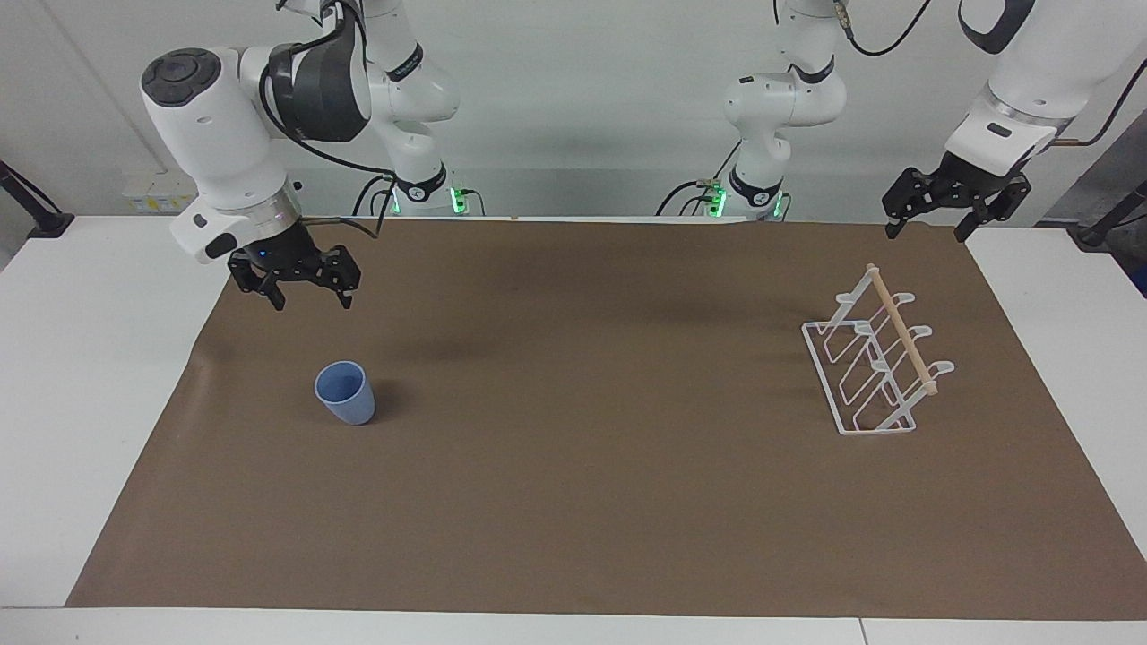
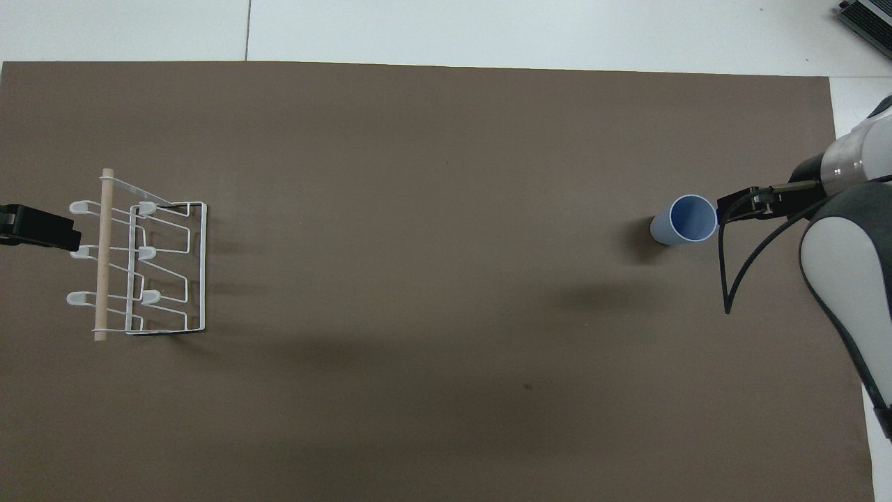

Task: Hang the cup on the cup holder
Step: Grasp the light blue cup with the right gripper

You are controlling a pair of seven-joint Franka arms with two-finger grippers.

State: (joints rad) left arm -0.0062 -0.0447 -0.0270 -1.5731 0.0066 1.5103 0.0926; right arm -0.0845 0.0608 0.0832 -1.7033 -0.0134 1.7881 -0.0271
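The facing view looks from high across the worktop (image 1: pixel 81 358) toward the robots, whose bases line its top edge. The overhead view looks steeply down from above the robots' end. Both take in the brown mat (image 1: pixel 582 430), half a turn apart.

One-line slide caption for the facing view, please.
Upright blue cup on the brown mat below the open right gripper; the white cup holder stands empty under the open, waiting left gripper.
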